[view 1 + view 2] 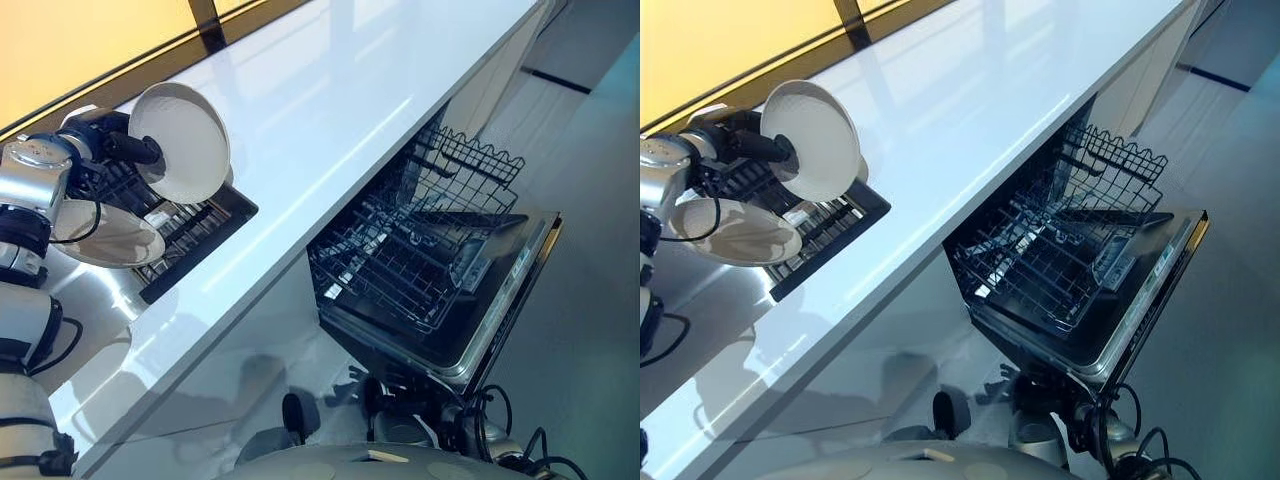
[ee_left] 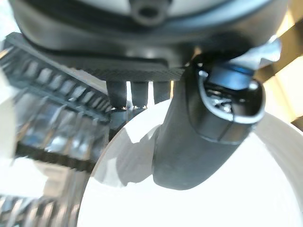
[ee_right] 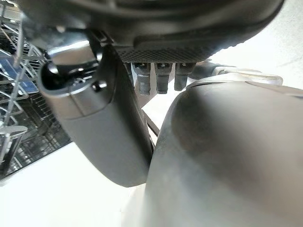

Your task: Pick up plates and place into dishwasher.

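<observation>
white counter [image 1: 330, 130] — left hand [image 1: 105, 140] pinches plate [image 1: 185, 140] above rack [image 1: 185, 225].

1. A round white plate [image 1: 182, 141] is held up on edge above the dark dish rack on the white counter, its hollow face turned toward the dishwasher side.
2. A second white plate [image 1: 112, 238] lies nearly flat on that rack, just below the first.
3. The dishwasher [image 1: 470, 330] under the counter stands open, door folded down, its wire basket [image 1: 400, 262] pulled out.
</observation>
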Motion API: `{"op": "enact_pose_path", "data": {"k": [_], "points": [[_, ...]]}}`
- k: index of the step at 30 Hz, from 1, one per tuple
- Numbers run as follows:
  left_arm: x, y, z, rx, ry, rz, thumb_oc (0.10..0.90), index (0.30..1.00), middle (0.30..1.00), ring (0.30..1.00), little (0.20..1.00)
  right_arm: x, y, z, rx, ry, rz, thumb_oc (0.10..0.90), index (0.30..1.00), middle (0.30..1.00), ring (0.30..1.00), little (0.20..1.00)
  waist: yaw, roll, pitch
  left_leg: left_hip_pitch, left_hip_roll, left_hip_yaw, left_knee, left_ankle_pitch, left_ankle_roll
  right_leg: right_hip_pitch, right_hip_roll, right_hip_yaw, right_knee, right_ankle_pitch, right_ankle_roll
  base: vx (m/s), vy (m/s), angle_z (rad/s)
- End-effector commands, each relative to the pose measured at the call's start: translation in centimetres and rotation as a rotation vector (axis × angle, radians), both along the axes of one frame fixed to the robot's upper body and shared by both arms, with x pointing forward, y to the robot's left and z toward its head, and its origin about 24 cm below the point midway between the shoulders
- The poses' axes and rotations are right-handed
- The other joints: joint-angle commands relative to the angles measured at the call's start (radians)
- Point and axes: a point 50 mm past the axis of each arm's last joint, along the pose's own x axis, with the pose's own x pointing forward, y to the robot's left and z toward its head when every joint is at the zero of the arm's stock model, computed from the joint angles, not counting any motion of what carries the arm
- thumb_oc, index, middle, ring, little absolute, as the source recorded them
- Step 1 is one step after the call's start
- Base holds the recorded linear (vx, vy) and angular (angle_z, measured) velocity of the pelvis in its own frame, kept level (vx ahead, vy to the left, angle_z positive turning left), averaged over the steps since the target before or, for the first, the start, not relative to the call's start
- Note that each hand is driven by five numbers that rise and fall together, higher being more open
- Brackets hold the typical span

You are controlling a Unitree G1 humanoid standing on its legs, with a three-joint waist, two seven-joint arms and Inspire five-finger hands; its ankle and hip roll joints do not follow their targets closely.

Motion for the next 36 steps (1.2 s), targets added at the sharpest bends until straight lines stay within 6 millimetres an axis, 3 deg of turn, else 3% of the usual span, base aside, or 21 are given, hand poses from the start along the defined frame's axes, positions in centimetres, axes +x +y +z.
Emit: {"op": "enact_pose_path", "data": {"k": [1,7,8,14,20,24,29,31,36], "points": [[-0.6,-0.1,8.4,0.085,-0.309,0.009,0.1,0.3,0.3,0.3,0.2,0.2,0.4,0.7,0.091,-0.06,0.057,0.8,0.9,0.9,0.9,0.9,0.012,0.046,-0.057,0.05,-0.051,-0.012,0.007,-0.072,0.009,0.086,0.011,-0.015,0.004,-0.062,0.046,0.01,-0.048,-0.02],[-1.4,-0.5,9.7,0.129,-0.417,-0.02,0.1,0.3,0.3,0.3,0.2,3.6,3.3,4.3,0.335,-0.267,0.161,0.8,0.9,0.9,0.9,0.9,0.01,0.037,-0.066,0.059,-0.05,-0.019,0.007,-0.075,0.01,0.096,0.011,-0.02,0.005,-0.067,0.045,0.0,-0.037,0.01],[-1.8,-0.6,10.1,0.136,-0.445,-0.037,0.1,0.3,0.3,0.3,0.2,4.3,3.8,5.7,0.388,-0.335,0.174,0.8,0.9,0.9,0.9,0.9,0.007,0.032,-0.069,0.06,-0.05,-0.019,0.007,-0.076,0.01,0.096,0.011,-0.02,0.006,-0.067,0.046,-0.01,-0.033,0.03],[-2.9,-1.7,11.5,0.168,-0.562,-0.104,0.1,0.3,0.3,0.3,0.2,6.3,3.6,10.4,0.585,-0.54,0.177,0.8,0.9,0.9,0.9,0.9,-0.004,0.02,-0.081,0.064,-0.046,-0.013,0.007,-0.081,0.008,0.097,0.015,-0.018,0.005,-0.071,0.047,0.0,-0.005,0.01],[-3.4,-3.7,10.2,0.171,-0.626,-0.215,0.1,0.3,0.3,0.3,0.2,8.2,3.8,16.4,0.807,-0.76,0.27,0.8,0.9,0.9,0.9,0.9,-0.007,0.006,-0.087,0.066,-0.045,-0.012,0.007,-0.086,0.011,0.096,0.018,-0.013,0.004,-0.074,0.048,-0.02,-0.001,0.0],[-3.9,-4.4,9.5,0.163,-0.667,-0.256,0.1,0.3,0.3,0.3,0.2,9.6,2.2,20.0,0.746,-0.895,0.27,0.8,0.9,0.9,0.9,0.9,-0.009,-0.004,-0.095,0.066,-0.041,-0.007,0.007,-0.086,0.01,0.094,0.019,-0.007,0.004,-0.072,0.051,-0.01,0.002,-0.02],[-5.0,-4.8,8.6,0.173,-0.714,-0.276,0.1,0.3,0.3,0.3,0.2,10.6,-0.5,23.2,0.631,-1.026,0.159,0.8,0.9,0.9,0.9,0.9,-0.02,-0.01,-0.095,0.066,-0.037,0.001,0.007,-0.085,0.011,0.088,0.023,0.002,0.004,-0.067,0.049,-0.04,0.01,-0.07],[-5.5,-5.3,7.9,0.174,-0.729,-0.288,0.1,0.3,0.3,0.3,0.2,11.0,-1.3,25.3,0.582,-1.138,0.086,0.8,0.9,0.9,0.9,0.9,-0.027,-0.014,-0.091,0.061,-0.038,0.008,0.007,-0.075,0.014,0.081,0.026,0.008,0.005,-0.055,0.045,-0.06,0.01,-0.15],[-5.9,-6.2,6.6,0.164,-0.739,-0.312,0.1,0.3,0.3,0.3,0.2,11.3,-0.8,28.0,0.589,-1.268,0.037,0.8,0.9,0.9,0.9,0.9,-0.032,-0.013,-0.09,0.061,-0.04,0.015,0.007,-0.074,0.02,0.078,0.032,0.021,0.006,-0.053,0.041,-0.03,0.008,-0.12]]}}
